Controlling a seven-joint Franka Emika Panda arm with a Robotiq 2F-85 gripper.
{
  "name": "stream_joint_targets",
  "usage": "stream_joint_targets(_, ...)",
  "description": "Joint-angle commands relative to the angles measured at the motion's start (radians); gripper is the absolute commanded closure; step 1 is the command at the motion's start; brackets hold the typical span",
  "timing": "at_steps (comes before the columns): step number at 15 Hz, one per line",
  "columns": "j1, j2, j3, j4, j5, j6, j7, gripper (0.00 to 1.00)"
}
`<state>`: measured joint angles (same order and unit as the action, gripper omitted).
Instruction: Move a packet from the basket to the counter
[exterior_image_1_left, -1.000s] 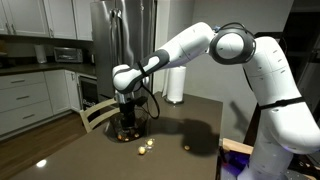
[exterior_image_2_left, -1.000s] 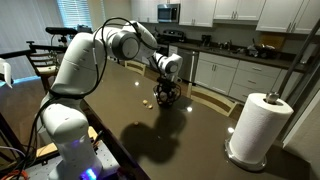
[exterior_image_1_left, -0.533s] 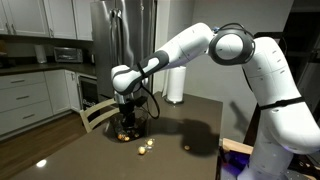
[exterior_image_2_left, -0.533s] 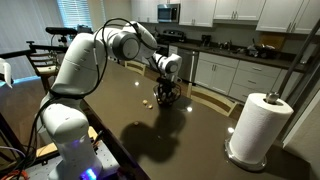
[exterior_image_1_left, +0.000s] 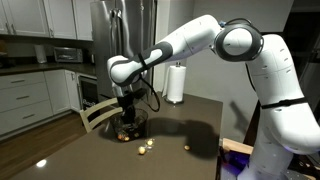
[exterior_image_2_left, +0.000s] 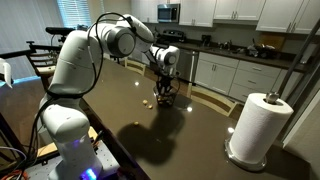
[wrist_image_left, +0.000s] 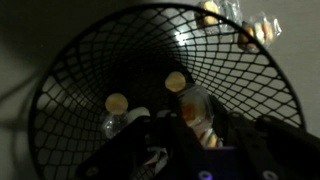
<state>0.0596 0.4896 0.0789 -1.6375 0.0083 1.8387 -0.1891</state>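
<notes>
Worktop (exterior_image_1_left: 195, 118) is dark brown and glossy, and fills the lower part of both exterior views. White arm (exterior_image_1_left: 190, 40) reaches across it, wrist pointing straight down. Paper towel roll (exterior_image_2_left: 255, 125) stands upright on the worktop, well apart from the rest. Basket (exterior_image_1_left: 131, 128) sits on the worktop near the edge by a chair (exterior_image_1_left: 98, 113). Claw (exterior_image_1_left: 127, 110) hangs right over the basket, tips down inside it, well below its rim. In the wrist view the mesh fills the frame: one packet (wrist_image_left: 197, 112) stands up close against the claw, and two gold round pieces (wrist_image_left: 117, 102) lie on the basket floor. Too dim to read the grip, so cannot tell whether it is clamped or loose. Loose packets (exterior_image_1_left: 145, 148) lie on the worktop just beside the basket.
</notes>
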Motion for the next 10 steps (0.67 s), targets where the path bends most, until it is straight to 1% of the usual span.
stream_joint_targets(1,0.026,-0.112,-0.007,-0.039,-0.050,-0.026,0.055,0.89)
stream_joint_targets(5,0.028,-0.235,-0.009,-0.123,-0.068,0.023,0.103,0.89)
stream_joint_targets(10,-0.014,-0.378,-0.039,-0.298,-0.016,0.124,0.144,0.89)
